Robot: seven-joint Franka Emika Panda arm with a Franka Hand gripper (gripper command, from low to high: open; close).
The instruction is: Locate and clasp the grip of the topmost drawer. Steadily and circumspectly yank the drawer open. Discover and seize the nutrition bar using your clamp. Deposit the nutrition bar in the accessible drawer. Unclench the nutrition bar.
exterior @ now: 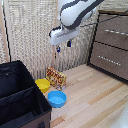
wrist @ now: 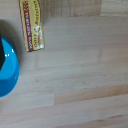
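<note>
Bin (exterior: 20,95) of black fabric occupies the exterior view's left floor (exterior: 95,100) edge. Yellow bowl (exterior: 42,85), blue bowl (exterior: 57,99) and nutrition bar (exterior: 56,78) sit beside it. Clamp (exterior: 63,47) hangs above the bar, fingers apart, empty. Topmost drawer (exterior: 114,31) stands closed at right.

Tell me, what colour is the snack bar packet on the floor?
The nutrition bar is orange-yellow with red and dark printing, clearest in the wrist view.

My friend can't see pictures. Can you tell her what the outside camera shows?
A white robot arm hangs with its clamp empty above an orange nutrition bar on a wooden floor. A yellow bowl, a blue bowl and a black bin sit nearby; the brown dresser's drawers are closed.
</note>
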